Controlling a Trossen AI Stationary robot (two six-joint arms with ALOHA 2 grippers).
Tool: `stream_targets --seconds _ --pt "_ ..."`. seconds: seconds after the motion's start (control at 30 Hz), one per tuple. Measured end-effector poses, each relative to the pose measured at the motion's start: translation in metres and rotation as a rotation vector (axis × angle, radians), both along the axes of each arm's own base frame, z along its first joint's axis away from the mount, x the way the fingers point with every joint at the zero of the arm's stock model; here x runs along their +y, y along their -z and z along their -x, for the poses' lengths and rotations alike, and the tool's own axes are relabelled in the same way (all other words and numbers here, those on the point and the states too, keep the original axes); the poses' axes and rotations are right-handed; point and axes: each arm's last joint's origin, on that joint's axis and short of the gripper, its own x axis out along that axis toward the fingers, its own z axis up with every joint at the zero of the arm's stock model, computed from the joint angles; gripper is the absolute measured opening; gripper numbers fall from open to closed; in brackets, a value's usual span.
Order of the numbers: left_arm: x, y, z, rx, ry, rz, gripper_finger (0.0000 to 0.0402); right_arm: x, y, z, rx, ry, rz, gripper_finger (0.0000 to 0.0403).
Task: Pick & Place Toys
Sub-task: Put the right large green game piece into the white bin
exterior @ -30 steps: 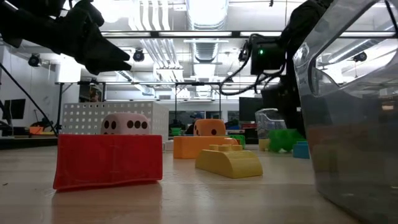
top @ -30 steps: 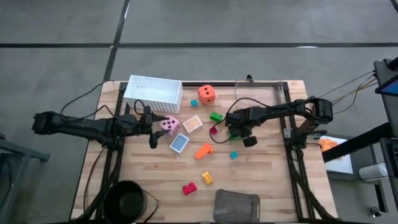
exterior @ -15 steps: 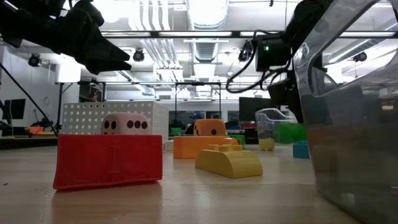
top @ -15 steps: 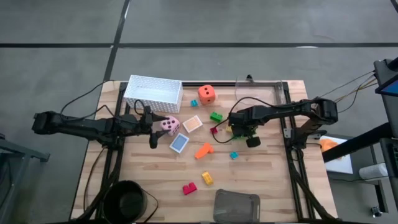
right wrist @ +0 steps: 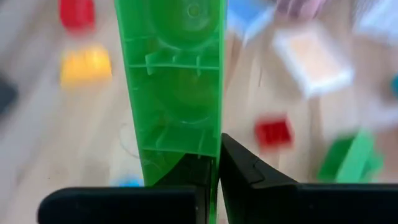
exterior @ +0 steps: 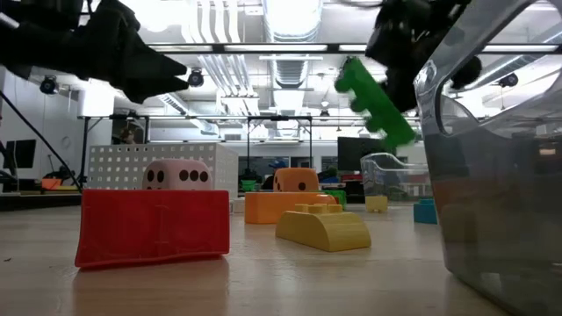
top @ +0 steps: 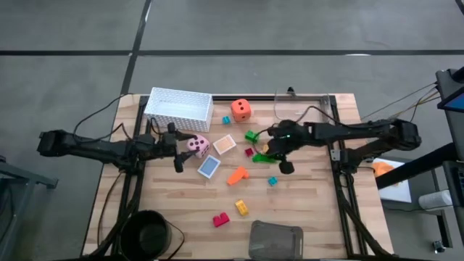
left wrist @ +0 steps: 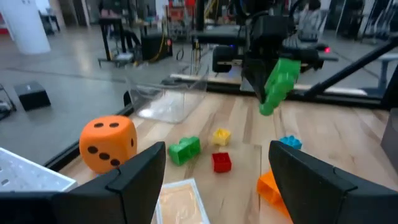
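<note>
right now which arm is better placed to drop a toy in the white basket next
Judging from these views, the right. Its gripper is shut on a green brick, lifted clear of the table. The left gripper hovers open and empty beside the pink die, nearer the white basket but holding nothing.

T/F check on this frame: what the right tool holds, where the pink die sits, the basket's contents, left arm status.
1. The right tool is shut on a long green brick, lifted off the table. True.
2. The pink die lies inside the white basket. False: it sits on the table beside the basket, near the left tool.
3. The left tool holds the orange die. False: that die stands alone on the table, and the left tool is open and holds nothing.
4. A second, smaller green brick lies on the table. True.
5. The white basket holds several toys. False: no toys show inside it.
</note>
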Motion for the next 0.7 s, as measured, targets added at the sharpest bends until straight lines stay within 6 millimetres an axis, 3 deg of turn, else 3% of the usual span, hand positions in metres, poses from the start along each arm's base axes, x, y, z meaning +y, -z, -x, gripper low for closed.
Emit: stream_targets --seconds 0.3,0.5,0.7 --pt "0.0 0.002 0.002 -0.059 0.0 0.0 0.0289 -0.001 -0.002 -0.005 -0.461 0.052 -0.038 0.0018" --pt "0.0 -0.005 -0.001 -0.145 0.022 0.051 0.0289 -0.006 0.005 -0.027 -0.552 0.079 -0.019 0.0018" --pt "-0.003 -0.008 -0.017 -0.21 0.097 0.069 0.0289 -0.012 0.019 -0.061 -0.535 0.088 -0.024 0.0018"
